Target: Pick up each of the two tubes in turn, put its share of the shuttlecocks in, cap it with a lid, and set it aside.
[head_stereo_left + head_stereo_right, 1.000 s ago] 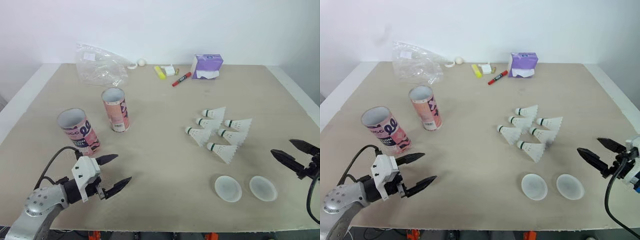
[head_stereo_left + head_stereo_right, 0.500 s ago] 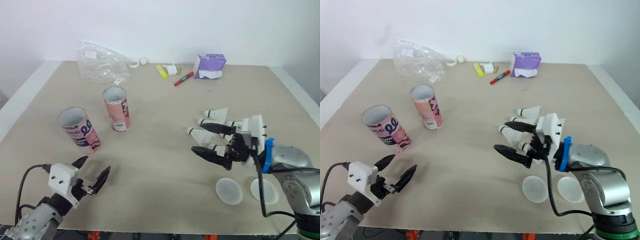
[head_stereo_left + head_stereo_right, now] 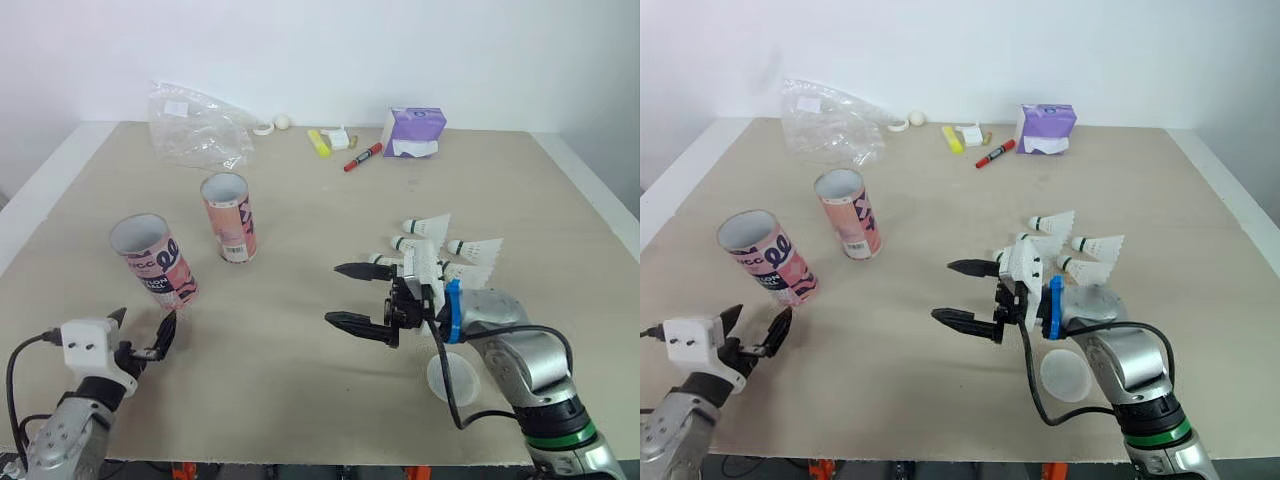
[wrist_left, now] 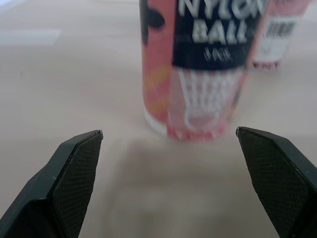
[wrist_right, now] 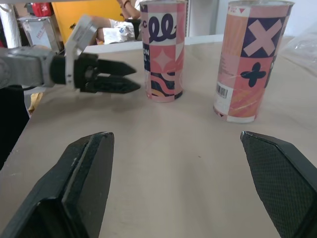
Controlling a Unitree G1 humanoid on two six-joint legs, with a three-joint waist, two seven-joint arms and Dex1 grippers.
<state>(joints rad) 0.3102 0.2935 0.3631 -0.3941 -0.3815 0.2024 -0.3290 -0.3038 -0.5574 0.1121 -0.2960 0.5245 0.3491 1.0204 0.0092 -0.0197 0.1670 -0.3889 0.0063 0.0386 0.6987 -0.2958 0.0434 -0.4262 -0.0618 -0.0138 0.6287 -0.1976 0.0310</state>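
Note:
Two pink patterned tubes stand upright and open-topped on the table's left half, the near tube (image 3: 153, 260) and the far tube (image 3: 229, 217). My left gripper (image 3: 143, 320) is open, low over the table, pointing at the near tube (image 4: 205, 69) from a short way off. My right gripper (image 3: 333, 294) is open above mid-table, left of the white shuttlecocks (image 3: 428, 227), pointing toward both tubes (image 5: 163, 49). Several shuttlecocks lie partly behind the right arm. One translucent lid (image 3: 452, 378) peeks out under that forearm.
Along the back edge lie a clear plastic bag (image 3: 195, 128), a small white ball (image 3: 283, 122), a yellow highlighter (image 3: 319, 144), a red marker (image 3: 363, 158) and a purple tissue pack (image 3: 413, 132). Bare tabletop (image 3: 290, 290) lies between the tubes and my right gripper.
My right arm swung in from the table's right edge to mid-table, over the shuttlecocks and lids. My left gripper swung left to face the near tube, staying open.

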